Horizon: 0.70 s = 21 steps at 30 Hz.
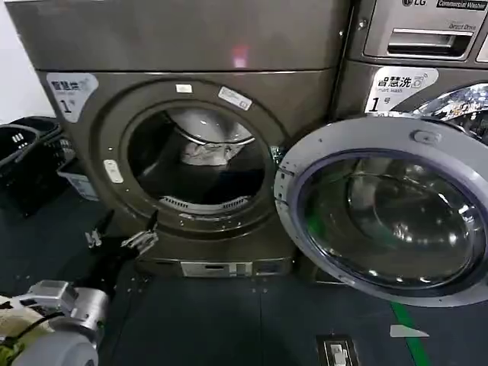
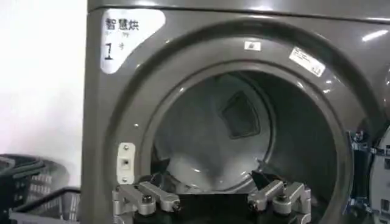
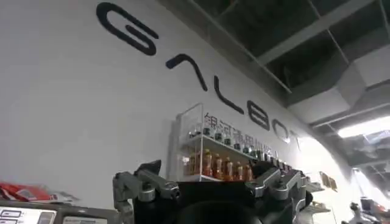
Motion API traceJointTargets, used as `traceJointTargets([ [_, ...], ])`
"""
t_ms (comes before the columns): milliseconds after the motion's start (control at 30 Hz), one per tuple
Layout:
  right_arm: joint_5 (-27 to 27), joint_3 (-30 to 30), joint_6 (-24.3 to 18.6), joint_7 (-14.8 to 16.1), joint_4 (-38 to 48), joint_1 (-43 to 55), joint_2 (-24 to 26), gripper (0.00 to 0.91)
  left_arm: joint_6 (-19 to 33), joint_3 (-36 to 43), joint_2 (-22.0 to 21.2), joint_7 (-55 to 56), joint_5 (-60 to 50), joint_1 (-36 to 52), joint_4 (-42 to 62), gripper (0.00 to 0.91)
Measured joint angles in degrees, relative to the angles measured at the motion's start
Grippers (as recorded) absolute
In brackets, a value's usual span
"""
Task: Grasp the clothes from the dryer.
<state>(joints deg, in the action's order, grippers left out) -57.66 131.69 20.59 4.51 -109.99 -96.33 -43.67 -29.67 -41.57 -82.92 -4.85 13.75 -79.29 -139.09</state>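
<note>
Before the dryer [image 1: 191, 145], whose round door [image 1: 385, 210] hangs swung out to the robot's right, the left gripper [image 1: 122, 232] sits low and just outside the lower left rim of the drum mouth. Its fingers [image 1: 141, 240] are spread apart and hold nothing. From the left wrist view, the same gripper [image 2: 210, 198] points straight into the drum, fingers released, with bare metal drum wall beyond them.

Deep inside the drum lie the clothes [image 1: 204, 152]: a whitish-grey bundle resting toward the back, seen from the head view. Any blue garment cannot be made out in the dark drum floor. The clothes are well apart from the left gripper and untouched.

The right gripper [image 3: 210, 185] is raised and aimed away from the machine, toward a wall with lettering and a clear shelf [image 3: 222, 152] of bottles; its fingers stand open and empty, so this arm looks idle.

As a judgement, the task is at an early stage. The door is already open and the left arm is lined up with the opening, but the reach into the drum, the closing of fingers on fabric, and the pull out are all still to do.
</note>
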Motion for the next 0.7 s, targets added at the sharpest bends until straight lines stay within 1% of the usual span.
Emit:
traceJointTargets([
  [200,0.4,0.6,0.6,-0.2,-1.2,-0.8,-0.1,0.907,1.7,0.9,1.2,-0.2,0.7,1.9,2.2,0.907],
  [333,0.6,1.3,1.3,-0.9,-2.3,-1.5,-0.1,0.907,3.2,2.4,2.0,0.1,1.3,5.0,5.3,0.907],
  [467,0.7,1.8,1.2,-1.4,-2.6,-2.2,-0.1,0.907,4.6,4.2,2.8,0.7,1.5,9.9,10.2,0.907],
  [700,0.6,2.4,0.2,-1.0,-3.7,-2.9,-0.7,0.907,7.1,8.5,3.1,1.7,1.1,19.9,21.6,0.907],
])
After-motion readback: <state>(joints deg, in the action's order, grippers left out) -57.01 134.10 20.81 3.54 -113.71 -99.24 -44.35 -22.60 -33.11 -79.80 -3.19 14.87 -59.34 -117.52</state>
